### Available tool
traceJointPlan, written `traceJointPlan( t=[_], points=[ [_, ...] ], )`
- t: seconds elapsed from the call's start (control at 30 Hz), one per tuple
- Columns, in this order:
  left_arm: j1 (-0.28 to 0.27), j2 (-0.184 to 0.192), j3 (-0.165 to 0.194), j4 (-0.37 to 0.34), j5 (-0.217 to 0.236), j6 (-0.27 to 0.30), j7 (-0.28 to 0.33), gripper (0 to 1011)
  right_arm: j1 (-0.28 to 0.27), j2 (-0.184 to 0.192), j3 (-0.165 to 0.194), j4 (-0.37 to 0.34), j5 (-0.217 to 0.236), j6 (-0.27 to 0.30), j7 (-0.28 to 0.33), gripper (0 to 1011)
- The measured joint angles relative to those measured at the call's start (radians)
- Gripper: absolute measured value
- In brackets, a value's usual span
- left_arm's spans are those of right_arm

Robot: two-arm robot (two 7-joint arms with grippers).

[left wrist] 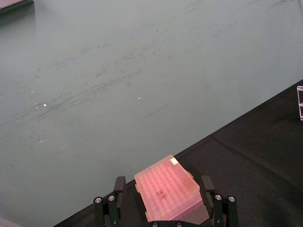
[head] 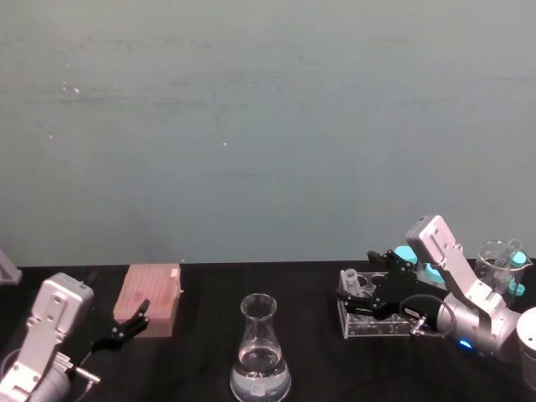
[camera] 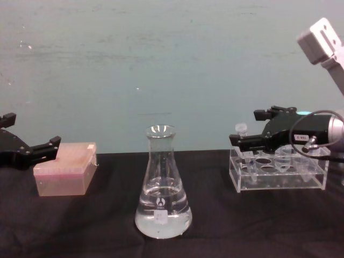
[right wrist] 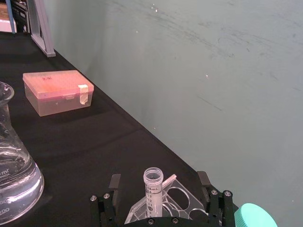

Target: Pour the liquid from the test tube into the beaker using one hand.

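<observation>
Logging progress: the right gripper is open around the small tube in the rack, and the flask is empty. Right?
No: the flask holds clear liquid, as the chest view shows. The right gripper is open around the small tube in the rack.

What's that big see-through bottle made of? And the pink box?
The beaker looks like clear, shiny glass: you can see straight through it to the liquid inside, and its rim glints. The pink box is probably frosted plastic: it looks cloudy and dull, and you can only faintly see through it.
</observation>
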Motion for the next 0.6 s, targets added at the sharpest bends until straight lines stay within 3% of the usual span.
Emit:
traceJointPlan(
  t=[0.6],
  points=[
    [0.0, 0.0, 0.0, 0.0, 0.0, 0.0, 0.0, 1000, 0.05, -0.05, -0.009, 0.098, -0.046, -0.004, 0.011, 1003]
  ],
)
